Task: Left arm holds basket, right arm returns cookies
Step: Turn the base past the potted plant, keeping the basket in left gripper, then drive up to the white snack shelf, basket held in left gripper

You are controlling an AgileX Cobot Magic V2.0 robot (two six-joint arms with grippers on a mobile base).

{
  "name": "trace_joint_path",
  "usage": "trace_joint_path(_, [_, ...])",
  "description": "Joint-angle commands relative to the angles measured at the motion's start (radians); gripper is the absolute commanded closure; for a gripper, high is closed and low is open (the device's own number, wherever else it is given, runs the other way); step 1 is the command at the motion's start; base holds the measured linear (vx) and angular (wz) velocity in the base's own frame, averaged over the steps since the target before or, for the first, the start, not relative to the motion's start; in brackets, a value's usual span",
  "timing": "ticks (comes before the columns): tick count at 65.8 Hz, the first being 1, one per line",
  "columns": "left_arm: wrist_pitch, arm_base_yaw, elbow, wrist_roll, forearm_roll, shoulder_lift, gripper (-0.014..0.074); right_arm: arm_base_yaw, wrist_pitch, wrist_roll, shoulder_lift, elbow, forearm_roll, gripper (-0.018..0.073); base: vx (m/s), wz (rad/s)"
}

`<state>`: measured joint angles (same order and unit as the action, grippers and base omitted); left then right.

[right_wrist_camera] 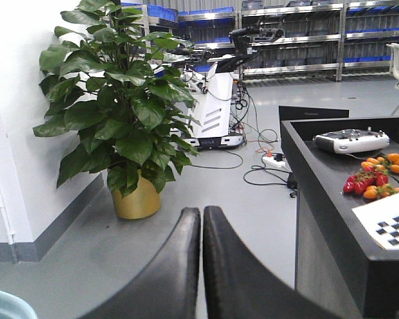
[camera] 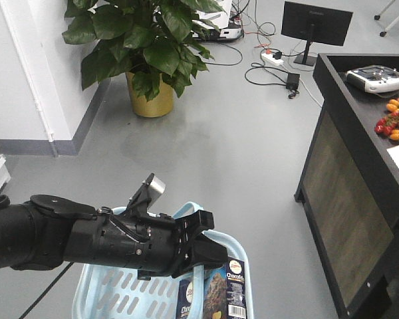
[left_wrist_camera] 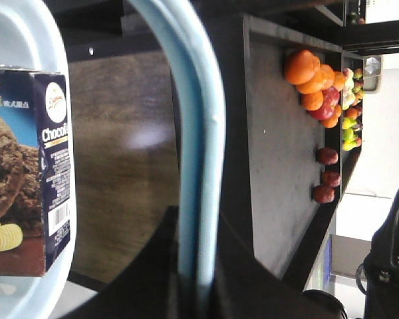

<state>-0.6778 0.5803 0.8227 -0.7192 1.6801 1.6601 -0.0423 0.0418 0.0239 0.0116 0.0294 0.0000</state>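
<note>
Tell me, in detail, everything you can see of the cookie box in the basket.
The cookie box is a dark navy cardboard carton. It shows a chocolate cookie picture, a white round logo, lettering that begins "Choco" and a white barcode label on its narrow side. It looks closed and undamaged. It stands on end inside the light blue basket, at one end, close to the rim. The left gripper partly hides its top in the front view but does not hold it.
</note>
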Motion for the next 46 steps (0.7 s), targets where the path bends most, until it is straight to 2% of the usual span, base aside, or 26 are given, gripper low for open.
trace_joint_path(1, [-0.053, 0.001, 0.028, -0.001, 0.055, -0.046, 0.0603, -0.001, -0.072, -0.002, 0.010, -0.001, 0.000, 0.0568, 0.33, -0.01])
trace_joint_path(22, [-0.053, 0.000, 0.028, -0.001, 0.055, -0.046, 0.0603, -0.001, -0.072, -0.002, 0.010, -0.001, 0.000, 0.0568, 0.31, 0.13])
trace_joint_path(46, [-0.049, 0.000, 0.028, -0.001, 0.055, -0.046, 0.0603, -0.001, -0.072, -0.002, 0.010, -0.001, 0.000, 0.0568, 0.25, 0.62])
